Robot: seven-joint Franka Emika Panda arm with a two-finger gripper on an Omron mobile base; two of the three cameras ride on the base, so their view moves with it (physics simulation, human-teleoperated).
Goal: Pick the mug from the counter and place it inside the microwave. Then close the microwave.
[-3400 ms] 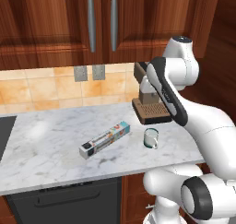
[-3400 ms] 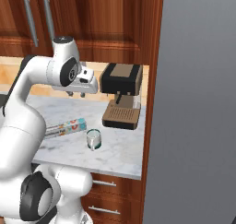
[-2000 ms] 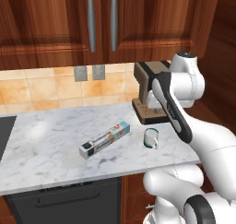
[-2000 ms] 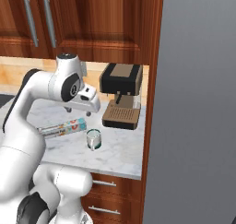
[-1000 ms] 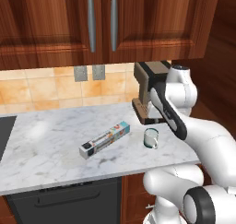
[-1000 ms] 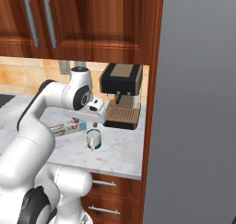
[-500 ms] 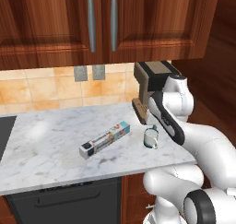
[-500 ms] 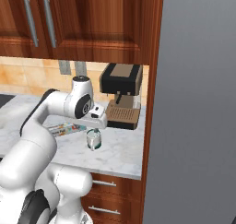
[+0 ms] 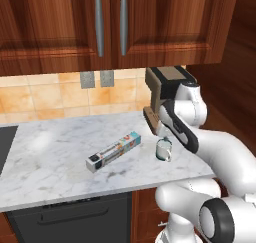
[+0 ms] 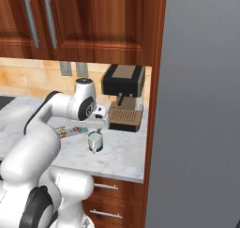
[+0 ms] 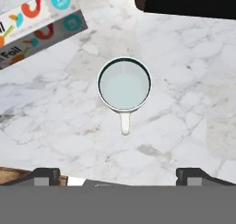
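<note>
Arm's dropped over small pale teal cylindrical mug [image 11: 124, 85] on white marble tabletop [image 9: 60, 157]; fingers [image 11: 46, 173] spread wide, nothing held — grasp's next.

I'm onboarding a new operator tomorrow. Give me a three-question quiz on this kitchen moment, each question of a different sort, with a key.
1. True or false: the gripper is shut on the mug.
2. What lies on the counter left of the mug? A) a plate B) a foil box C) a kettle
3. Fill in: in the hand view, the mug's handle points toward the ____ of the picture.

Key: 1 false, the jaws stand open above it; 2 B; 3 bottom.
</note>
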